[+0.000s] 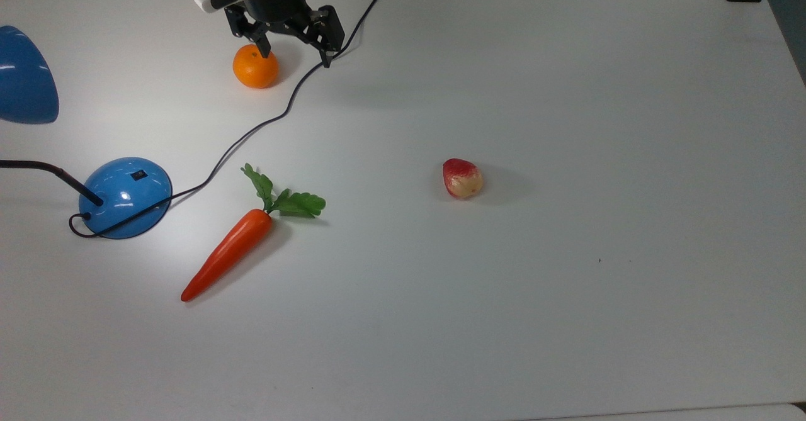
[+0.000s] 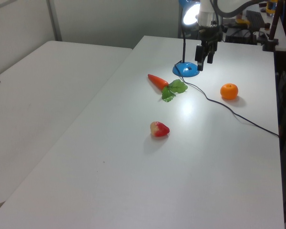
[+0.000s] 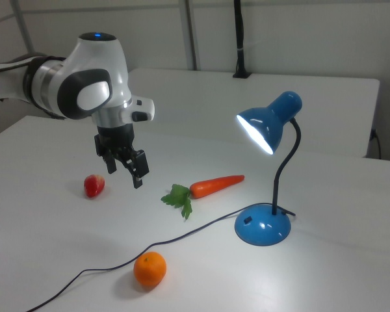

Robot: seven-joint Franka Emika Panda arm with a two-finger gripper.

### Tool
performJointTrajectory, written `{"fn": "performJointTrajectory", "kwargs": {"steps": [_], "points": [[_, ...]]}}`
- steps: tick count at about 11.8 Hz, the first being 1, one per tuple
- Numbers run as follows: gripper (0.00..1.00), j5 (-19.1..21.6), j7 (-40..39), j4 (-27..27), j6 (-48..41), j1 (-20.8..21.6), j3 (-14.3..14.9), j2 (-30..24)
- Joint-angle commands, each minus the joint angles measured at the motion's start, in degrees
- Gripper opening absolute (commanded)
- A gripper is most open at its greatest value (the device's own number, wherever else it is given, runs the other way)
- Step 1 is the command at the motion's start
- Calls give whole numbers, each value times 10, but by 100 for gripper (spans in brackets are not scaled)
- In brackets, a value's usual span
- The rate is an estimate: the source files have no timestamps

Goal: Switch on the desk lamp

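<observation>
The blue desk lamp stands lit: its cone shade [image 3: 270, 123] glows and throws a bright patch on the table. Its round domed base [image 1: 124, 197] [image 3: 262, 227] [image 2: 186, 70] carries a small black switch [image 1: 139, 174]. A thin black neck rises from the base to the shade [image 1: 22, 78]. My gripper [image 1: 296, 53] [image 3: 125, 174] [image 2: 204, 60] hangs open in the air with nothing between its fingers. It is well away from the base, toward the top view's upper middle, over the black cord [image 1: 277, 116] and beside the orange [image 1: 255, 67].
A toy carrot [image 1: 230, 251] with green leaves lies right of the lamp base in the top view. A red and cream fruit [image 1: 463, 178] sits mid-table. The cord snakes from the base to the far table edge. The white table [image 1: 567, 282] stretches wide toward the top view's right.
</observation>
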State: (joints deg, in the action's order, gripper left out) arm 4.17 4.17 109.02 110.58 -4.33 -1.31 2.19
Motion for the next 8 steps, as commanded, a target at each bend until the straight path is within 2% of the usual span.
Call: {"fn": "performJointTrajectory", "kwargs": {"steps": [1,3,5,8], "points": [[100,-8,-19,18,-20,3,8,-39],[100,-31,-21,16,-30,2,4,-38],[100,-35,-31,2,-69,-4,-3,-37],[100,-36,-27,1,-70,-7,-4,-36]]}}
